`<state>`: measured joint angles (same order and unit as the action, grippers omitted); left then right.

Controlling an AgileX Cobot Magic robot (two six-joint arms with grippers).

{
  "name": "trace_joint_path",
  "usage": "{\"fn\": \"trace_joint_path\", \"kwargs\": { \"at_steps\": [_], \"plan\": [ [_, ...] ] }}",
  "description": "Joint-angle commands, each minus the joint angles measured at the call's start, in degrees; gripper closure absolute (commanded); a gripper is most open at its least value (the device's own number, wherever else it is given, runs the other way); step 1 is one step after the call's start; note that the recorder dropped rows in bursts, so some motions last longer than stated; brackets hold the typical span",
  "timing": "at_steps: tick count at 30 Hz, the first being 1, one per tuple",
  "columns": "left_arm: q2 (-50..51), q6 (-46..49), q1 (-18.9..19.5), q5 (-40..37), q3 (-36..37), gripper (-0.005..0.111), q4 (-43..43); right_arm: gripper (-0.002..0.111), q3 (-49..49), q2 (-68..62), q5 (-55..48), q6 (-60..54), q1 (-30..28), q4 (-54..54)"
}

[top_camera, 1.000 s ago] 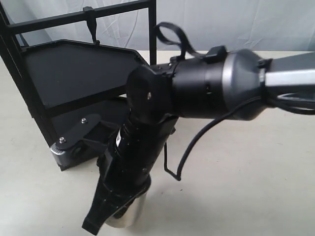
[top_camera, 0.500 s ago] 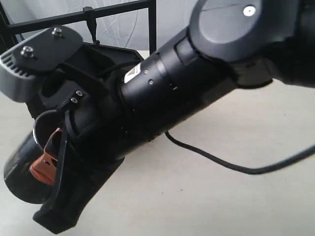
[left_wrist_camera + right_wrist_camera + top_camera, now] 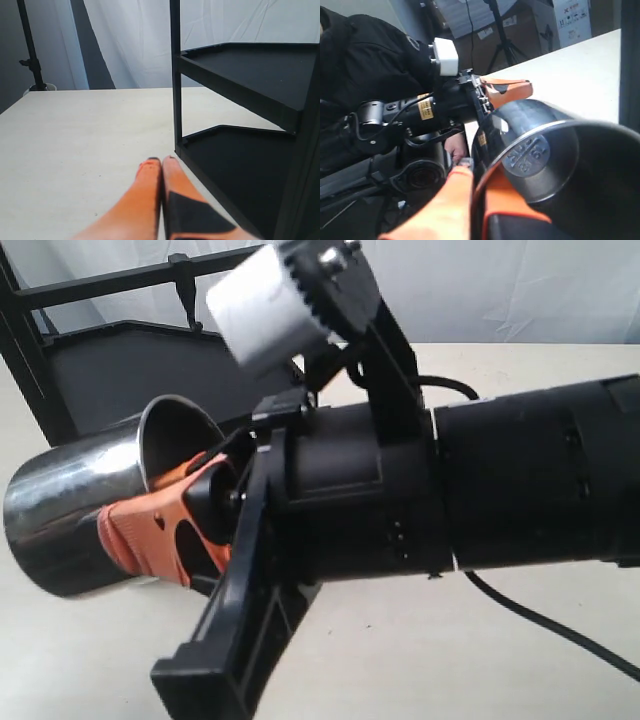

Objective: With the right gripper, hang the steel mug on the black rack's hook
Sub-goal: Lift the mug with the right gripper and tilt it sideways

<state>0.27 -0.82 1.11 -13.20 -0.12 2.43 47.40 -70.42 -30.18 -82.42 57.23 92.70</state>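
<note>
The steel mug (image 3: 60, 520) hangs on its side in the air at the left, mouth turned toward the arm. My right gripper (image 3: 150, 515) is shut on its wall, one orange finger inside and one outside. The right wrist view looks into the mug (image 3: 530, 150), down to the stamped mark on its base, past the right gripper (image 3: 477, 172). I cannot see the mug's handle. Behind the mug stands the black rack (image 3: 120, 370), its hook (image 3: 186, 295) hanging from the top bar, above and beyond the mug. My left gripper (image 3: 161, 161) is shut and empty, well above the table beside the rack (image 3: 250, 70).
The right arm's bulky black body fills the middle and right of the exterior view, with its pale camera block (image 3: 265, 305) near the rack's top bar. A black cable (image 3: 540, 620) trails over the beige table (image 3: 450, 670). A white curtain hangs behind.
The right arm has lifted the mug off the table and swung it up and left. The mug now lies sideways at shelf height, and the wrist has rolled over.
</note>
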Motion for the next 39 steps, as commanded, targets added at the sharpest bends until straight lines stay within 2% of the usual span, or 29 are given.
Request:
{"fn": "trace_joint_path", "kwargs": {
  "at_steps": [1, 4, 10, 14, 17, 19, 22, 36, 39],
  "plan": [
    [-0.27, -0.14, -0.07, -0.02, 0.12, 0.105, -0.01, 0.109, -0.99, 0.54, -7.68, -8.97, 0.08, 3.48],
    [-0.27, -0.14, -0.07, -0.02, 0.12, 0.105, -0.01, 0.109, -1.43, 0.54, -11.98, -17.31, 0.08, 3.63],
    [-0.27, -0.14, -0.07, -0.02, 0.12, 0.105, -0.01, 0.109, -1.43, 0.54, -9.46, -27.55, -0.87, 3.87],
    [-0.27, -0.14, -0.07, -0.02, 0.12, 0.105, -0.01, 0.109, -1.43, 0.54, -4.51, -34.57, -2.62, 3.84],
    [-0.27, -0.14, -0.07, -0.02, 0.12, 0.105, -0.01, 0.109, -1.43, 0.54, 3.7, -38.42, -2.89, 2.93],
    [-0.27, -0.14, -0.07, -0.02, 0.12, 0.105, -0.01, 0.109, -1.43, 0.54, 8.18, -38.42, -2.89, -1.06],
    [-0.27, -0.14, -0.07, -0.02, 0.12, 0.105, -0.01, 0.109, -2.02, -0.08, 9.38, -38.42, -2.89, -6.58],
    [-0.27, -0.14, -0.07, -0.02, 0.12, 0.105, -0.01, 0.109, -1.51, 0.89, 6.59, -38.42, -2.89, -10.58],
    [-0.27, -0.14, -0.07, -0.02, 0.12, 0.105, -0.01, 0.109, -0.98, 1.38, 5.04, -38.42, -2.89, -20.86]
  ]
}}
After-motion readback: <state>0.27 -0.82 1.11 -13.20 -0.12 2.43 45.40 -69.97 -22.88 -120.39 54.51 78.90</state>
